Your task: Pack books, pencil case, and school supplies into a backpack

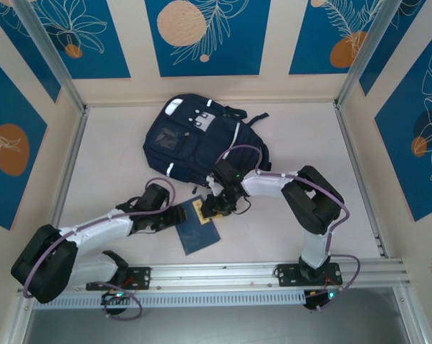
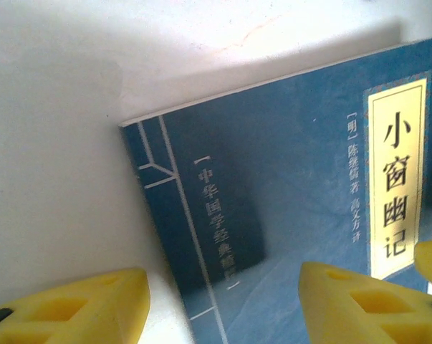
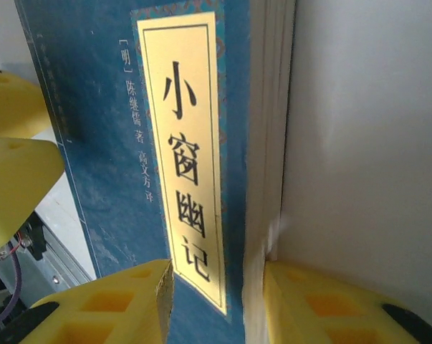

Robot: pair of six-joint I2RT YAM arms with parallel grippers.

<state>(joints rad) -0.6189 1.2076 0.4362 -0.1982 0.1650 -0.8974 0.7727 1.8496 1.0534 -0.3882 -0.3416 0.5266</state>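
both stand half open: left gripper (image 2: 219,304) straddles a left corner of the navy book (image 2: 287,208), right gripper (image 3: 216,290) its page edge.

The top view looks steeply down from the near edge over the whole surface (image 1: 108,158). Both wrist cameras sit close above the same navy book (image 2: 287,186).

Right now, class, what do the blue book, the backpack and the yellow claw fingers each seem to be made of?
Blue book: paper, matte printed cover; stacked page edges show.
Backpack: woven fabric, probably nylon; soft folds, pale reflective strips.
Right claw's fingers: yellow plastic, possibly 3D-printed; rigid, dull, with moulded recesses.
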